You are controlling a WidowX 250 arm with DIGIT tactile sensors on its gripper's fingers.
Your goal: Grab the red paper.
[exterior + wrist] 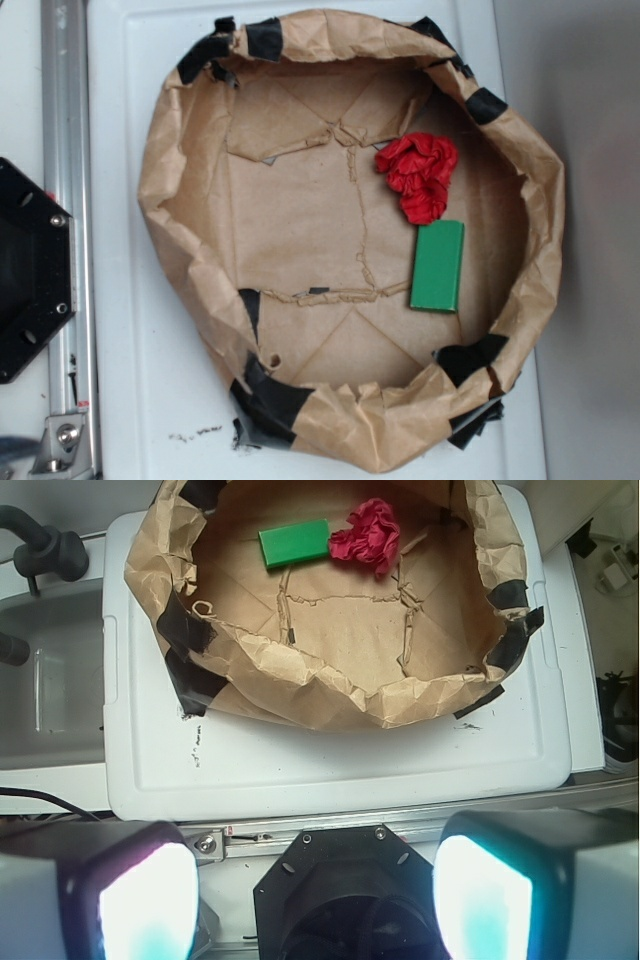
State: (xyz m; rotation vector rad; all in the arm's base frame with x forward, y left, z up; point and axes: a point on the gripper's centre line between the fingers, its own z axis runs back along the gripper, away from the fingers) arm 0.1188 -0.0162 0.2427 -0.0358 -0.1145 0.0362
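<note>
- The black robot base (30, 270) sits at the 9 o'clock edge of the exterior view, beside a metal rail (65, 200); the arm itself is not seen there.
- On the white desk (120, 350) stands a brown paper basin (160, 200), its rim patched with black tape (265, 395).
- Inside it, the red paper (420, 175) lies at about 2 o'clock on the basin floor, touching the top end of the green block (438, 266) at about 4 o'clock.
- The hand (315, 905) hangs well back from the basin, over the robot base; its two fingers (148, 905) stand wide apart with nothing between them.
- To grab well, I judge the hand should clear the near rim, come down over the wad's far side from the block, and close across the crumples so the block is not caught too.
- The fingertips are cut off at the bottom of the wrist view and washed out by glare; the wad's underside and how firmly it is crumpled cannot be told.
</note>
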